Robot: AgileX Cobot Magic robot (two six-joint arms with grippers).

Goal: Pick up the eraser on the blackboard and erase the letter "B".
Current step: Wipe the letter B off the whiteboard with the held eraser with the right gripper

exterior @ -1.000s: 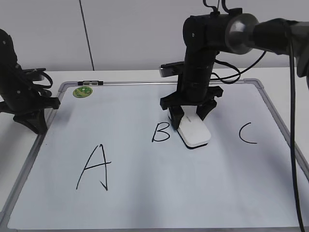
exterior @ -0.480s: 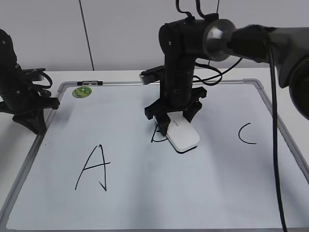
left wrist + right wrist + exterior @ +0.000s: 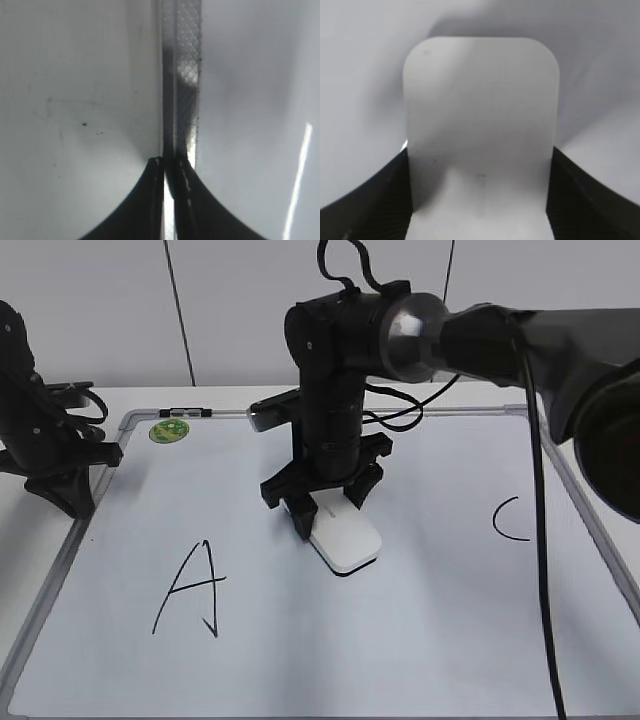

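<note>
The blackboard point(image 3: 420, 640) is a white board with a silver frame lying flat on the table. My right gripper point(image 3: 325, 508) is shut on the white eraser point(image 3: 345, 540) and presses it onto the board's middle; the right wrist view shows the eraser point(image 3: 480, 130) clamped between both jaws. The letter "B" does not show anywhere in the frames; the eraser and gripper stand where it was. My left gripper point(image 3: 65, 495) is shut and empty at the board's left edge; its closed jaws point(image 3: 170, 167) sit over the frame strip point(image 3: 182, 75).
A black "A" point(image 3: 190, 585) is at the front left of the board and a "C" point(image 3: 510, 518) at the right. A round green magnet point(image 3: 169, 430) and a small black-and-white piece point(image 3: 186, 412) sit at the back left corner.
My right gripper has slid the eraser leftward across the board over the "B". The "B", whole a second ago and half covered after, no longer shows. The left arm has not moved.
</note>
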